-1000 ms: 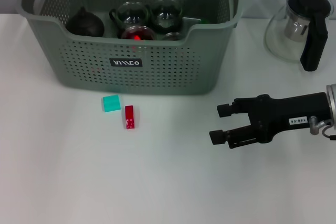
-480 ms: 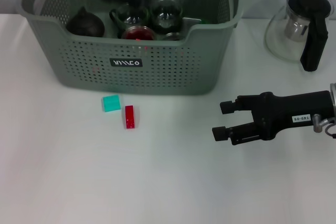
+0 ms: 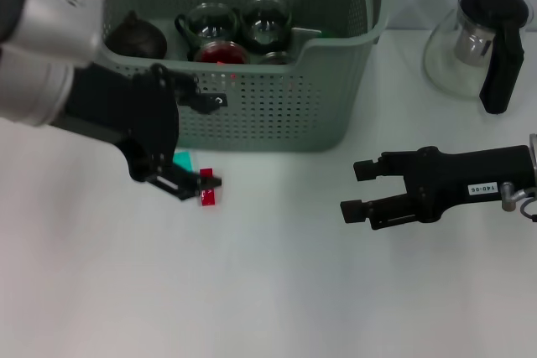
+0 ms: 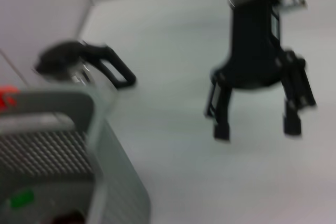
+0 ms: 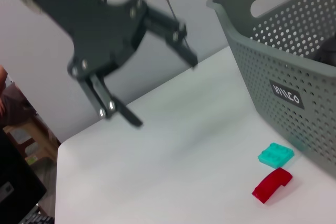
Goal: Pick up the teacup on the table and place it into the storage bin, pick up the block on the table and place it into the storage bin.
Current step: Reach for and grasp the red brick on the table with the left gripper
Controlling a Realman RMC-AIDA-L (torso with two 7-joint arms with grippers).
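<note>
White counter (image 3: 277,291), pale wall behind. Grey-green perforated plastic storage bin (image 3: 277,106) upper middle of head frame, glass teacups (image 3: 210,23) already inside, so block step looks next. Left gripper (image 3: 197,144) spread wide, over small red block (image 3: 207,198) and teal block (image 5: 275,155) left of centre, likely lining up grab. Right gripper (image 3: 357,192) open, idle at right, empty.
</note>
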